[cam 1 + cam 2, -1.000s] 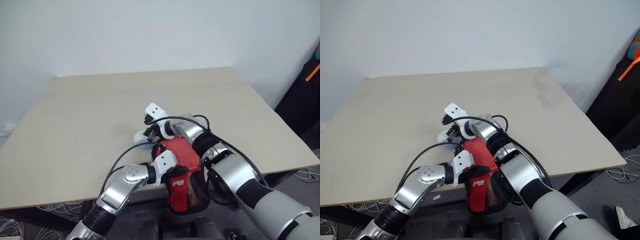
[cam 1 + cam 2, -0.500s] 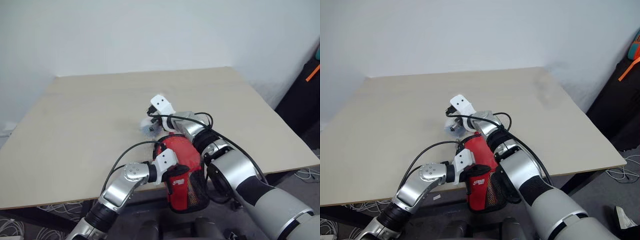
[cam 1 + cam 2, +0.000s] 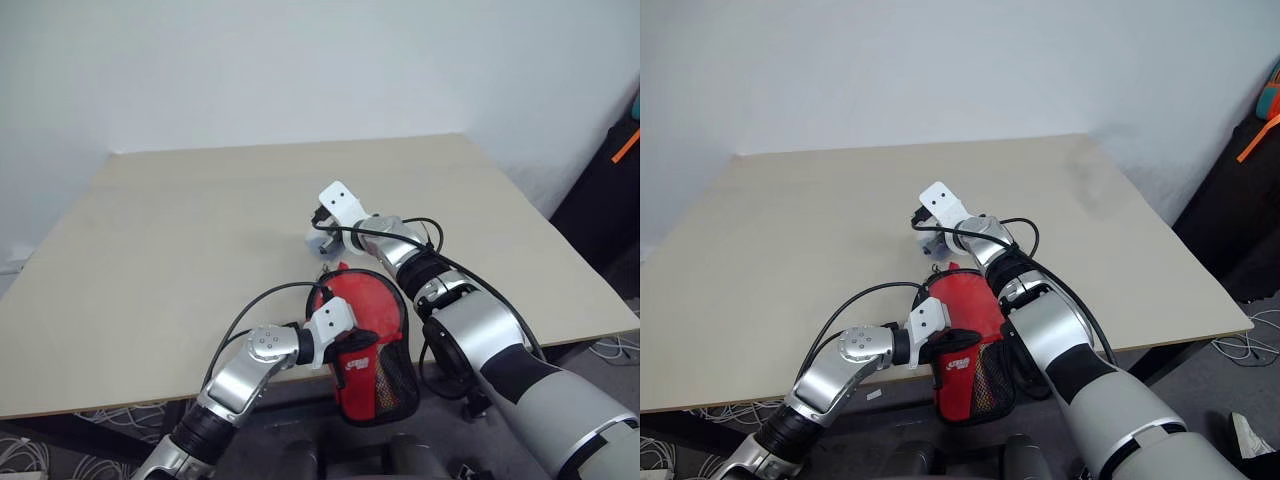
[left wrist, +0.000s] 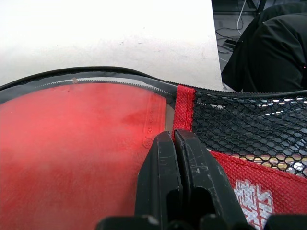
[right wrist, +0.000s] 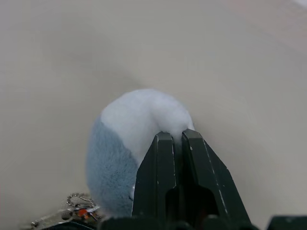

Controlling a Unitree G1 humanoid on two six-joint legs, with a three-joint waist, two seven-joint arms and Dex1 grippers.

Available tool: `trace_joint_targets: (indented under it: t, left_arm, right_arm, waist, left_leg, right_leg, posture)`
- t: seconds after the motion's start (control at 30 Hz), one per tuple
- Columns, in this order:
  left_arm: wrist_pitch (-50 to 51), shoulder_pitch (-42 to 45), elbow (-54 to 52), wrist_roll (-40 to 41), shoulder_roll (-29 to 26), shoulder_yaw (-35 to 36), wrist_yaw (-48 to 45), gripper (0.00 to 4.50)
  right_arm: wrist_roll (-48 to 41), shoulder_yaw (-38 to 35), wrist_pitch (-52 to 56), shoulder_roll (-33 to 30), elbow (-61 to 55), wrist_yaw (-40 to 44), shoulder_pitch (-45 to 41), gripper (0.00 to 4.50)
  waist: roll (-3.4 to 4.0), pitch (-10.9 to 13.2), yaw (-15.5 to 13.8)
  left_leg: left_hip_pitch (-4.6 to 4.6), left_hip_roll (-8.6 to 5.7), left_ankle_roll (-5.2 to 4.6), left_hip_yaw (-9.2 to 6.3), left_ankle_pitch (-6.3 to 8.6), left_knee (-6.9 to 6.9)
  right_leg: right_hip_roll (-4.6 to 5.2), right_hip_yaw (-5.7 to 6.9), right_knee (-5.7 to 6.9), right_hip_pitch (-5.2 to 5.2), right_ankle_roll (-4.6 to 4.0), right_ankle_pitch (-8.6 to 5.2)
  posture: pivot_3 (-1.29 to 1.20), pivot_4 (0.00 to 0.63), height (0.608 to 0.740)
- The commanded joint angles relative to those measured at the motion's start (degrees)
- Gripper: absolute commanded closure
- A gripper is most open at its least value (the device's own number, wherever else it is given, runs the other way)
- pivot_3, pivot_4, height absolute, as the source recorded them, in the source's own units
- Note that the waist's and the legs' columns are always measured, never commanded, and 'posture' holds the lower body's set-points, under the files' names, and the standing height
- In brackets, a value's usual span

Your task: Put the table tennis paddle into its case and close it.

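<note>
Red paddle-shaped zip case [image 3: 365, 345] at table [image 3: 180, 240] edge pinched by closed left gripper [image 4: 173, 143], right gripper [image 5: 173, 140] clamped on fluffy white-and-blue pompom [image 5: 127, 143]

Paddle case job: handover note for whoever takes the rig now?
Left gripper: shut on the case at the table's near edge, half overhanging it.
Right gripper: shut on a fluffy white-and-blue pompom charm on a chain, just beyond the case.
Table tennis paddle: inside, red face showing through the open zip.
Left: finish closing the zip.
</note>
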State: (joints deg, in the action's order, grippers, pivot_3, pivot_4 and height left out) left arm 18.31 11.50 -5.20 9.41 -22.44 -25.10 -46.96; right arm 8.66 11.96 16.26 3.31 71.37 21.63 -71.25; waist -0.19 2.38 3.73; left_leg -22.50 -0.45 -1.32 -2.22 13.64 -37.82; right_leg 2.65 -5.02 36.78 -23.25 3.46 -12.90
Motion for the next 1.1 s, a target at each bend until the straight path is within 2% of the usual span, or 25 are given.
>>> trace_joint_targets:
  t: [0.03, 0.3, 0.57, 0.73, 1.1]
  left_arm:
    - [1.76, -0.95, 2.62, -1.80, -0.04, -1.58, -0.31, 4.50]
    - [2.12, -0.97, 2.61, -1.77, 0.09, -1.68, -0.50, 4.50]
    - [2.14, -0.93, 2.81, -1.85, 0.37, -1.88, -0.58, 4.50]
    - [2.21, -1.02, 2.99, -1.77, 0.68, -2.00, -0.55, 4.50]
    - [0.74, 0.00, 5.86, -2.15, 1.30, -0.88, -0.03, 4.50]
  right_arm:
    - [2.44, 0.57, -0.62, -2.51, -1.12, -2.24, -2.06, 4.48]
    - [5.15, 1.94, 0.33, -7.38, -2.98, -1.96, -1.32, 4.48]
    - [6.34, 3.24, 3.11, -14.51, -9.26, 2.13, 2.14, 4.48]
    - [6.18, 3.71, 7.74, -19.06, -19.22, 6.45, 7.00, 4.48]
    - [4.61, 4.03, 22.18, -26.81, -49.18, 16.66, 20.16, 4.48]
  waist:
    - [0.00, 0.00, 0.01]
    - [0.06, -0.01, 0.00]
    - [0.10, -0.03, 0.41]
    - [0.19, -0.03, 0.42]
    - [0.24, -0.05, 0.30]
  left_leg:
    - [0.00, 0.00, 0.00, 0.01, 0.00, 0.00]
    - [0.00, -0.01, -0.01, 0.01, 0.00, 0.00]
    - [0.00, 0.00, -0.01, 0.02, 0.00, 0.02]
    - [0.00, -0.01, -0.02, 0.05, 0.00, 0.02]
    - [0.00, -0.02, -0.03, 0.04, 0.00, -0.04]
  right_leg:
    - [0.00, -0.01, 0.00, 0.00, 0.00, 0.00]
    - [0.00, -0.02, 0.00, 0.00, -0.01, 0.01]
    - [0.00, -0.04, -0.01, 0.01, -0.01, 0.00]
    - [0.00, -0.07, -0.01, 0.00, 0.00, 0.00]
    - [0.02, -0.06, -0.03, 0.06, 0.25, -0.15]
  posture:
    - [0.00, 0.000, 0.740]
    - [0.00, 0.000, 0.740]
    - [0.00, 0.000, 0.740]
    - [0.00, 0.000, 0.740]
    - [0.00, 0.000, 0.740]
